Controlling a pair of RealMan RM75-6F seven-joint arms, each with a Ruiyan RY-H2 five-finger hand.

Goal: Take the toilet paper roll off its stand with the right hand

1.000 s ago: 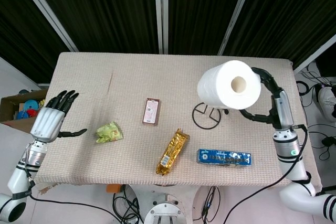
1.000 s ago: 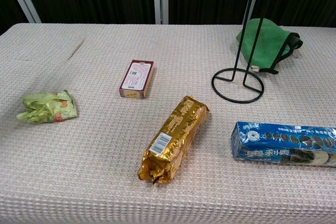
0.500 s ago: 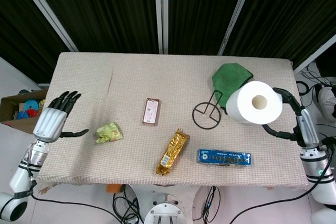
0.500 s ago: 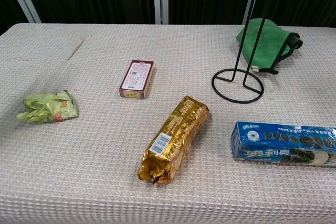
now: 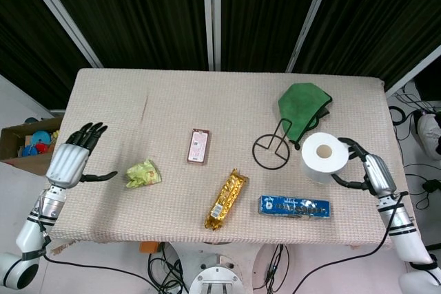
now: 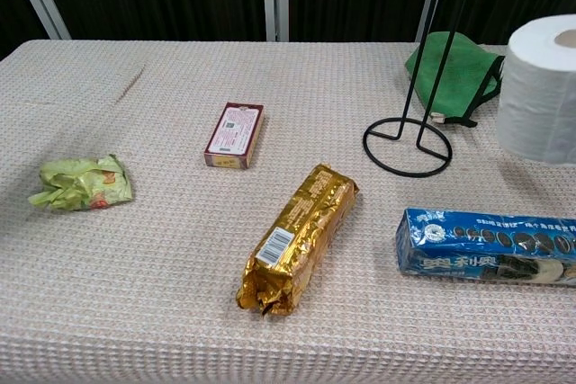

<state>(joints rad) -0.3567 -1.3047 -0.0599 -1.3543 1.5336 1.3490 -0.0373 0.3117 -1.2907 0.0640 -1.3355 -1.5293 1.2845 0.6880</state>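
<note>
Gold packet (image 5: 226,200) lying near the front middle of the surface (image 5: 165,108), long axis slanted, barcode end toward the front edge. Left of the packet, well apart: crumpled green wrapper (image 5: 142,173). Behind the packet and slightly left: small red box (image 5: 198,146), flat, label up. Right of the packet, near the front edge: blue biscuit pack (image 5: 294,206), lying lengthwise. Far behind and right of the packet: green cloth (image 5: 302,106) with dark edging. Off the surface, far left of the packet: cardboard box (image 5: 27,140) holding coloured bits.
</note>
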